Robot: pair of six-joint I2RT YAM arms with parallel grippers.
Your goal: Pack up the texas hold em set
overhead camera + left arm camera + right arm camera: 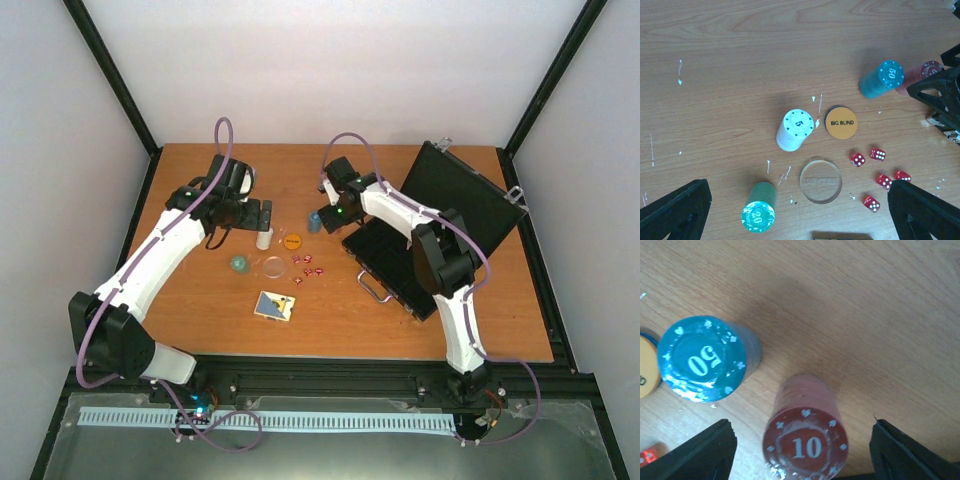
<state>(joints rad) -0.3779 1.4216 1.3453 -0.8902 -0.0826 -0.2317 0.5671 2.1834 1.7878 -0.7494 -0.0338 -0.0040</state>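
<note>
— Where is the case [395, 262], and is anything in it?

— It sits on the right of the table [200, 330], lid propped up toward the back, handle [374, 290] facing the arms; the inside reads as plain black, so nothing seems packed yet.

— And the pieces?

— They are all loose on the wood to its left: the white stack [796, 129], orange disc [841, 122], clear disc [821, 181], teal stack [759, 212], red dice [878, 154]; nearer the arms lies the card deck [275, 305].

— What is the right gripper [801, 424] doing?

— Its jaws are spread wide either side of the red stack [805, 447], touching nothing that shows. The blue stack [702, 360] stands just beside, so the approach probably has to stay centred to avoid knocking it; red likely goes first because it lies nearest the case.

— And the left gripper [799, 184]?

— It hangs high over the spread, jaws wide apart and empty; probably held off so the arms do not cross.
</note>
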